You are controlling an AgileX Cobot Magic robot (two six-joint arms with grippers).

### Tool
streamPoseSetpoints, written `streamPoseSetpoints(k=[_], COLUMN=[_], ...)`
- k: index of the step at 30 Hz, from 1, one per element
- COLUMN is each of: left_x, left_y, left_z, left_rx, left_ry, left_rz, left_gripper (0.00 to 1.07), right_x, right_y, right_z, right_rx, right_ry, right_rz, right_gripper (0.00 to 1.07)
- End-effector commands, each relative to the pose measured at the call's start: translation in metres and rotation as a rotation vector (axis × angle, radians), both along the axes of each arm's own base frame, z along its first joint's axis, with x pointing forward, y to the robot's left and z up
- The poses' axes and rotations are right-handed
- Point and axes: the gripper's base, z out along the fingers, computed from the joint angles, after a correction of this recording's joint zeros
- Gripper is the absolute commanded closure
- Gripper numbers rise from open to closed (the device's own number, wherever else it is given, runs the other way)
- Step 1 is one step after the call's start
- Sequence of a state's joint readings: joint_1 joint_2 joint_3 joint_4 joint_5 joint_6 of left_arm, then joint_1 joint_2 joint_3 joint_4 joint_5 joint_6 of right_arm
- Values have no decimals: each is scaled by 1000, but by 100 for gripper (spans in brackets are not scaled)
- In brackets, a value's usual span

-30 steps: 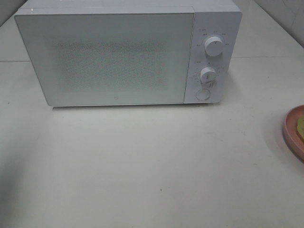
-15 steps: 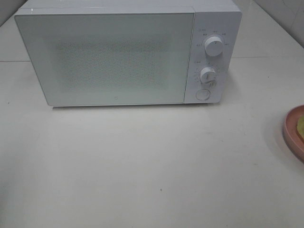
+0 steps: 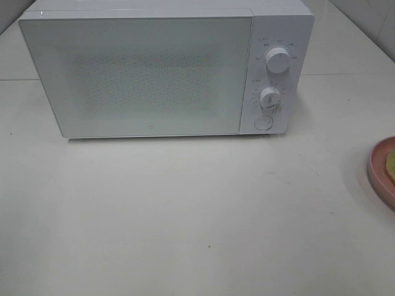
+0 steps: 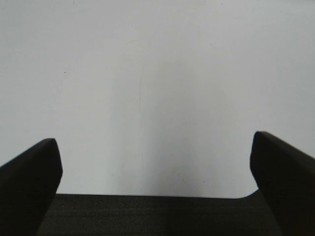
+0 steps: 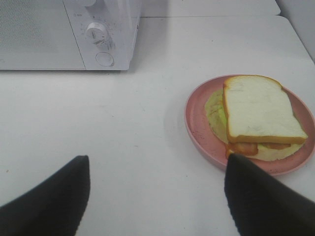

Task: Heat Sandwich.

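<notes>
The sandwich (image 5: 261,110), pale bread with tan crust and green-yellow filling, lies on a pink round plate (image 5: 199,129). In the exterior high view only the plate's edge (image 3: 378,171) and a sliver of the sandwich (image 3: 390,164) show at the right border. The white microwave (image 3: 142,74) stands at the back with its door shut. My right gripper (image 5: 157,191) is open and empty, short of the plate. My left gripper (image 4: 155,172) is open and empty over bare white table. Neither gripper shows in the exterior high view.
The microwave has two white knobs (image 3: 279,60) and a round button (image 3: 263,122) on its right panel; they also show in the right wrist view (image 5: 96,33). The white tabletop (image 3: 197,216) spreads in front of the microwave.
A dark shadow at the lower left of the table has shrunk and faded. The microwave and plate have not moved.
</notes>
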State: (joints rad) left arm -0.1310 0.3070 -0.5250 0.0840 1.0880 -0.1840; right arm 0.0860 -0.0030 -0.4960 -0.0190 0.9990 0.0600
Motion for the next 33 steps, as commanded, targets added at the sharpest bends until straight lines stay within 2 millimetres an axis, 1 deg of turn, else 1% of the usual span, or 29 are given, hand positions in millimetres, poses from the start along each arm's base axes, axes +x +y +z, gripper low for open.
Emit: streamPoseSetpoints(k=[1, 2, 4, 6, 8, 9, 11, 13, 28, 32, 33], left_x=[-6, -11, -13, -19, -31, -31, -44, -53, -50, -49, -49], left_y=[0, 1, 2, 3, 5, 5, 5, 4, 4, 3, -2], left_z=[1, 2, 3, 3, 5, 5, 5, 4, 5, 4, 3], left_rx=[-13, -16, -18, -20, -18, -18, -20, -22, -23, 28, 42], left_ry=[-47, -80, -94, -130, -205, -205, -285, -339, -328, -320, -319], left_rz=[1, 8, 19, 64, 146, 146, 175, 176, 177, 117, 45], left_gripper=[7, 7, 7, 7, 7, 7, 8, 8, 8, 8, 8], right_x=[-4, -4, -4, -4, -4, -4, -4, -4, -4, -4, -4], right_y=[0, 0, 0, 0, 0, 0, 0, 0, 0, 0, 0], right_z=[0, 0, 0, 0, 0, 0, 0, 0, 0, 0, 0], right_rx=[4, 4, 4, 4, 4, 4, 4, 4, 5, 5, 5], right_ry=[-32, -32, -32, -32, -32, -32, -32, -32, -32, -32, -32], right_rz=[-5, -5, -5, -5, -5, -5, -5, -5, -5, -5, -5], right_gripper=[34, 34, 34, 34, 34, 34, 34, 34, 34, 34, 34])
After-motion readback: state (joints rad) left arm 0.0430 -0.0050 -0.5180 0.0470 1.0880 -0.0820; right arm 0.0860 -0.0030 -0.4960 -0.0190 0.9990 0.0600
